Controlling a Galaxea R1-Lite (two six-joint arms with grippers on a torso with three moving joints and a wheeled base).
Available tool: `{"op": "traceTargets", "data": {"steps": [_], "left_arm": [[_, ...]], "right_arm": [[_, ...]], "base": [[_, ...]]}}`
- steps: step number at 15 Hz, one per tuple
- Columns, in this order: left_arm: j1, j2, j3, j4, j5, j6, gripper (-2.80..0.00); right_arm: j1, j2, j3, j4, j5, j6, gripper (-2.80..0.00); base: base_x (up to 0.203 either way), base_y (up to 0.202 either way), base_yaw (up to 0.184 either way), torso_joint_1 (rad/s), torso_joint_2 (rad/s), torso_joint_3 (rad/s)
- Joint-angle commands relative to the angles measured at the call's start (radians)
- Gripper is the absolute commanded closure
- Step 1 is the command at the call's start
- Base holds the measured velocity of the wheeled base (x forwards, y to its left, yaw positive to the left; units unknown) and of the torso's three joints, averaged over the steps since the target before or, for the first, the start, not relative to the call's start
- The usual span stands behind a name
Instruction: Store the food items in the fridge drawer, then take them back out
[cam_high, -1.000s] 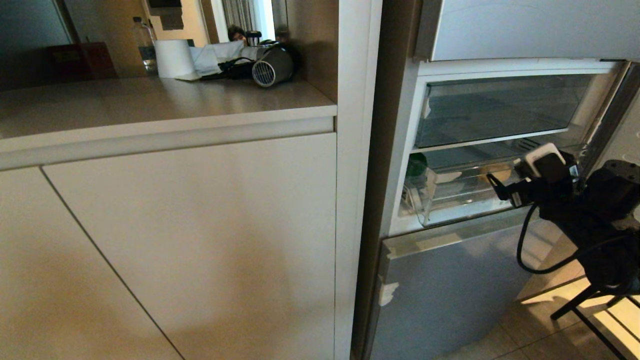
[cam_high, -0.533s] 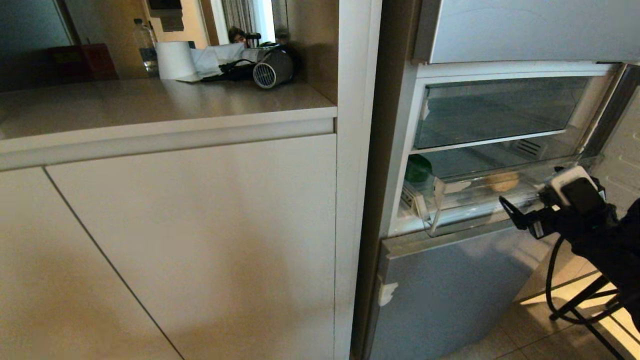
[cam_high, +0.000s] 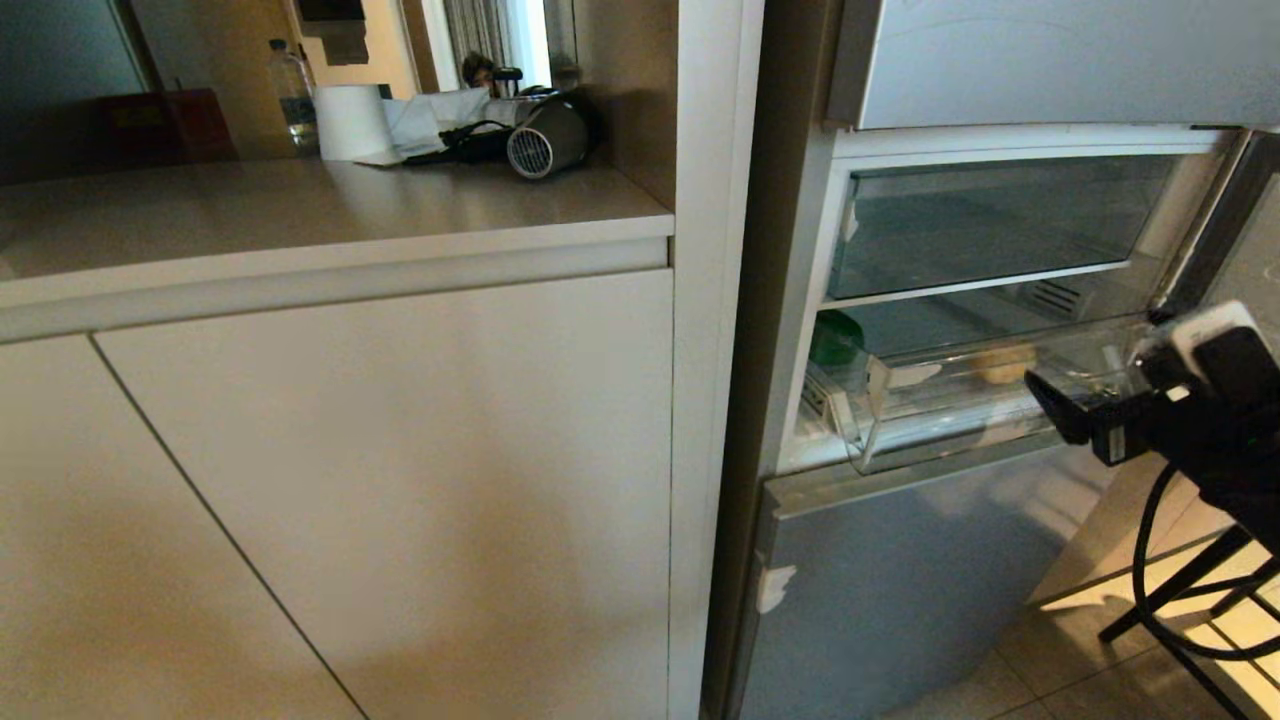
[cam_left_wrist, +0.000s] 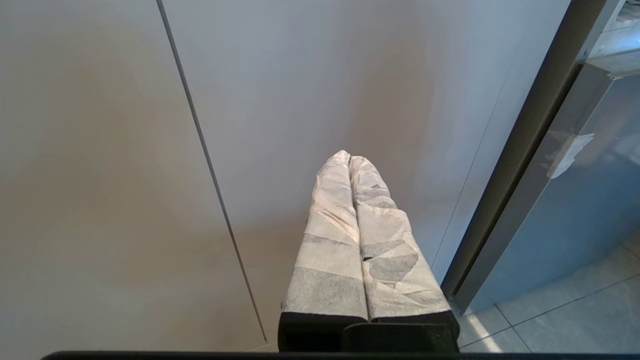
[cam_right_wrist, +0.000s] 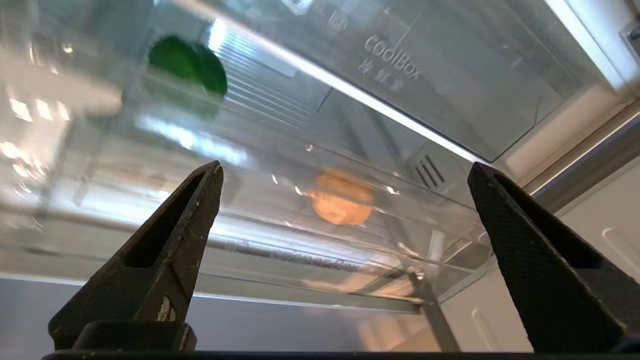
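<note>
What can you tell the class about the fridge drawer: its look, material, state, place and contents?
The fridge drawer is a wide, shallow bin of clear plastic with a ribbed floor. It sits below the glass shelf in the open fridge and is pulled partly out, its front rim jutting past the frame. Inside lie a tan potato near the middle and a dark-green bell pepper at the far left end, well apart. Nothing grips it; the open right gripper is just in front of it.

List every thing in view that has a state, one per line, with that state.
Fridge door: open.
Drawer: pulled partway out, holding both foods.
Potato: lying in the drawer.
Pepper: in the drawer, apart from the potato.
Lower fridge door: closed.
Right gripper: open, empty, in front of the drawer.
Left gripper: shut, empty, by the cabinet.
</note>
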Motion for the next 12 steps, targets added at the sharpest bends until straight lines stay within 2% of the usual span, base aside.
{"op": "traceTargets", "data": {"steps": [1, 4, 5, 6, 7, 8, 10, 12], "left_arm": [[0.000, 0.000, 0.009, -0.001, 0.000, 0.000, 0.00], [0.000, 0.000, 0.009, -0.001, 0.000, 0.000, 0.00], [0.000, 0.000, 0.009, -0.001, 0.000, 0.000, 0.00], [0.000, 0.000, 0.009, -0.001, 0.000, 0.000, 0.00], [-0.001, 0.000, 0.009, -0.001, 0.000, 0.000, 0.00], [0.000, 0.000, 0.009, 0.001, 0.000, 0.000, 0.00], [0.000, 0.000, 0.009, -0.001, 0.000, 0.000, 0.00], [-0.001, 0.000, 0.009, -0.001, 0.000, 0.000, 0.00]], "right_arm": [[-0.001, -0.153, -0.079, 0.305, 0.000, 0.049, -2.80], [-0.002, -0.311, -0.289, 0.931, 0.009, 0.201, -2.80], [-0.003, -0.333, -0.381, 1.082, 0.013, 0.272, -2.80], [-0.003, -0.339, -0.455, 1.158, 0.016, 0.360, 0.00], [-0.004, -0.330, -0.502, 1.197, 0.019, 0.430, 0.00], [-0.005, -0.307, -0.514, 1.211, 0.019, 0.447, 0.00], [-0.007, -0.262, -0.541, 1.248, 0.015, 0.448, 0.00], [-0.032, -0.233, -0.611, 1.377, 0.013, 0.450, 0.00]], "base": [[0.000, 0.000, 0.000, 0.000, 0.00, 0.000], [0.000, 0.000, 0.000, 0.000, 0.00, 0.000], [0.000, 0.000, 0.000, 0.000, 0.00, 0.000], [0.000, 0.000, 0.000, 0.000, 0.00, 0.000], [0.000, 0.000, 0.000, 0.000, 0.00, 0.000], [0.000, 0.000, 0.000, 0.000, 0.00, 0.000], [0.000, 0.000, 0.000, 0.000, 0.00, 0.000], [0.000, 0.000, 0.000, 0.000, 0.00, 0.000]]}}
